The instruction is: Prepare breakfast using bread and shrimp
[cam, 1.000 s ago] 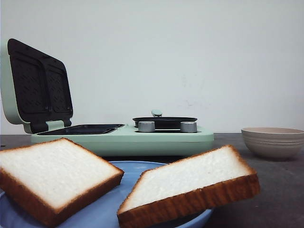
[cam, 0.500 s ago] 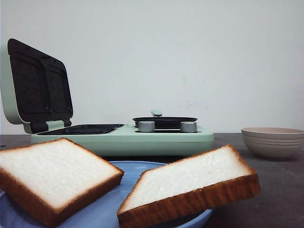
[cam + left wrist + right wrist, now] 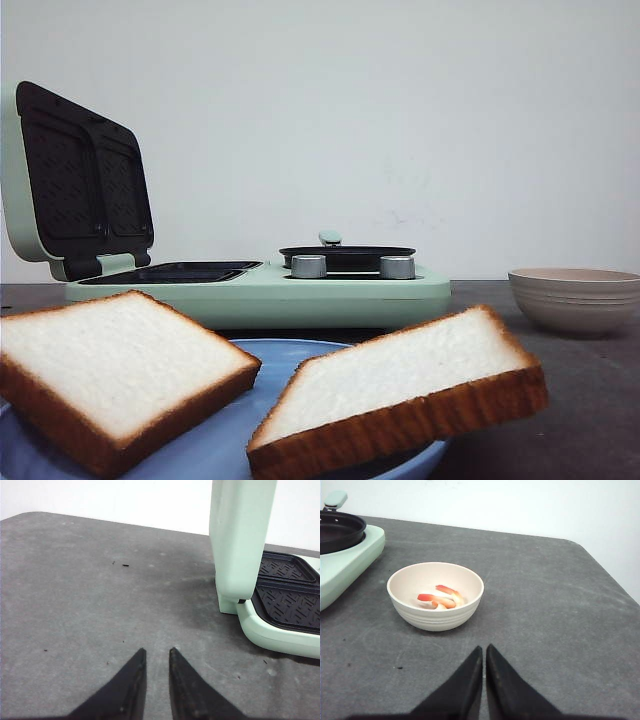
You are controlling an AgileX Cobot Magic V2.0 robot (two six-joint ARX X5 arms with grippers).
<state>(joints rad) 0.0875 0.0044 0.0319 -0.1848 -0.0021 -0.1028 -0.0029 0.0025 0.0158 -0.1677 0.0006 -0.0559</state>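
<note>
Nothing's started yet imo. Both bread slices (image 3: 120, 365) sit on the blue plate (image 3: 215, 450) up front. Sandwich maker (image 3: 250, 285) lid's open, prob waiting for bread. Shrimp (image 3: 439, 598) in the bowl (image 3: 435, 614). Left gripper (image 3: 156, 672) barely parted, right gripper (image 3: 484, 669) pinched together, both holding nothing.

You have two thick square slices of white bread with orange-brown crust on a round blue plate (image 3: 240, 440): the left slice (image 3: 110, 370) lies tilted against the plate's left side, and the right slice (image 3: 400, 385) overhangs its right rim. You'll find the orange-and-white shrimp (image 3: 440, 599) lying in a cream ribbed bowl (image 3: 435, 596) toward the table's right edge.
</note>
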